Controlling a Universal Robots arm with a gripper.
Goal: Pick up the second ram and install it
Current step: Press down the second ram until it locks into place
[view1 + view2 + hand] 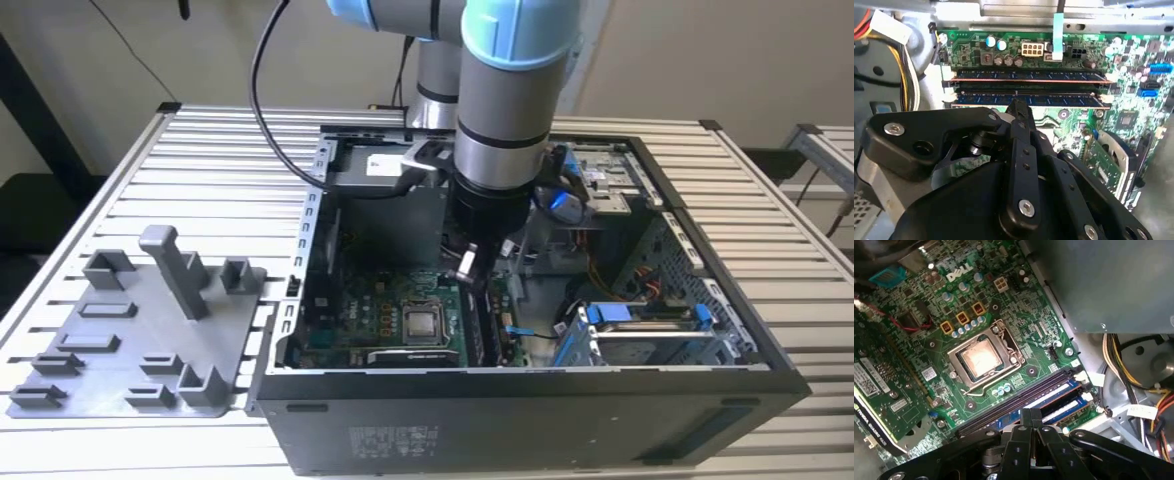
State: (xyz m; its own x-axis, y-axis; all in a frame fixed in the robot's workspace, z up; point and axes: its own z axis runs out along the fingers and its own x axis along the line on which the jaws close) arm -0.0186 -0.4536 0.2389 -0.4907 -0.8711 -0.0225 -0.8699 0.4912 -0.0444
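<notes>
Tool: the black tool (1017, 107) sits low inside the open computer case (534, 385), fingers pressed together with nothing between them, tips on or just above the upper edge of the second ram (1054, 99).
Second ram: seated upright in its slot on the green motherboard (1019, 305), parallel to and just beside another memory stick (1029, 75); in the first wrist view two dark slots (1019, 397) lie alongside.
Processor: a bare square chip (981, 357) in its metal socket, near the slots.
Case: rests on the slatted desk (120, 180).
Fixture: a grey plastic holder (140, 335) lies at the exterior view's left, well apart.
</notes>
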